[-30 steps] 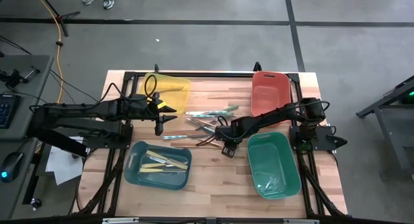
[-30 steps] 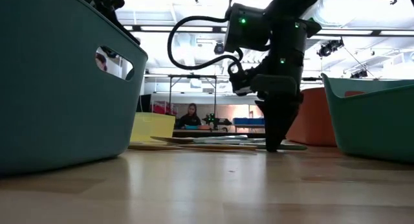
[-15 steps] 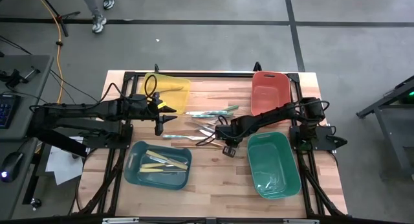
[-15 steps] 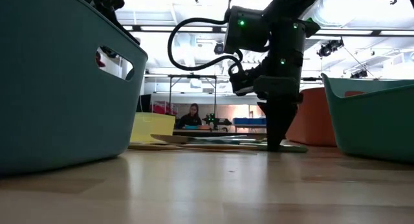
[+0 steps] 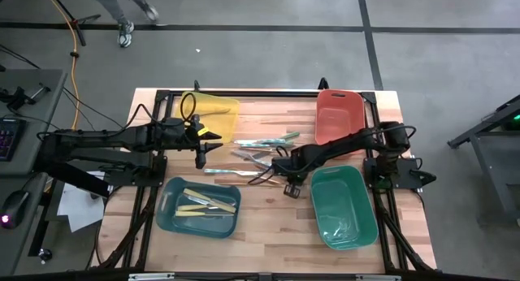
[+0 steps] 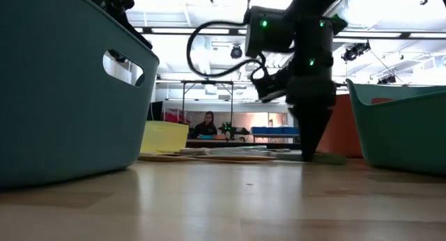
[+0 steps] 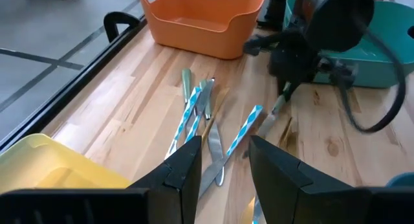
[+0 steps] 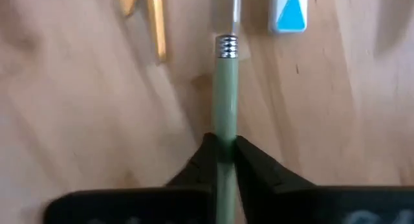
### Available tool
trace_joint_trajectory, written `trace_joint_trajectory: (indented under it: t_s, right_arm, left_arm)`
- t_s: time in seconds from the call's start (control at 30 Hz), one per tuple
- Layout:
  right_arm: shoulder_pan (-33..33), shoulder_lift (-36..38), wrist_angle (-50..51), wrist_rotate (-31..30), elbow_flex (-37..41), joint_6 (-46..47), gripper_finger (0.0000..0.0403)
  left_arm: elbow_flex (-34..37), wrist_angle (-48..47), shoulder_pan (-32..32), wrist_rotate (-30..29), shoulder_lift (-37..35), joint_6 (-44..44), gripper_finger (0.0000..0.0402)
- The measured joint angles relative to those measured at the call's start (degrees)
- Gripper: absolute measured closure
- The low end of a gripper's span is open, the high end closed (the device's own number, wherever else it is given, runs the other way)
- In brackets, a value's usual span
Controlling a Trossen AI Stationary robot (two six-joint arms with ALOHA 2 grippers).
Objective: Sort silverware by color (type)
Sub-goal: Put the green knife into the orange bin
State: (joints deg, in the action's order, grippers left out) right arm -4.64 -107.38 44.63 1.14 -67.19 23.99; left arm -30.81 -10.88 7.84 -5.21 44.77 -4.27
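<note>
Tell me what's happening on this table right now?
The right tool is shut on a green-handled utensil in the loose pile of silverware at mid-table. The left tool hovers open beside the yellow bin. The teal bin already holds several cream pieces.

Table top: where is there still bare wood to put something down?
Bare wood lies between the yellow bin and the orange bin, along the table's near edge, and between the blue bin and green bin. The middle is crowded: loose silverware and the right gripper, shut on a green-handled utensil.
</note>
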Motion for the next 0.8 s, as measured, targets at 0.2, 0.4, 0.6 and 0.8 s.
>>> trace_joint_trajectory:
  t_s: [0.2,0.4,0.6,0.8]
  right_arm:
    - [0.07,3.25,1.64,1.03,-0.33,-0.08,0.0396]
    - [0.09,5.91,1.17,0.49,-0.44,0.33,0.0399]
    - [0.13,5.81,-0.24,-0.89,-0.31,-2.68,0.0401]
    - [0.92,4.16,-3.90,-0.02,-0.26,-5.97,0.0380]
  left_arm:
    - [0.00,-0.01,0.02,-0.10,0.00,0.71,0.0284]
    - [0.00,0.05,0.02,-0.20,0.00,0.85,0.0284]
    - [0.00,0.10,0.02,-0.20,0.00,0.83,0.0284]
    - [0.00,0.16,0.02,-0.17,0.00,0.83,0.0284]
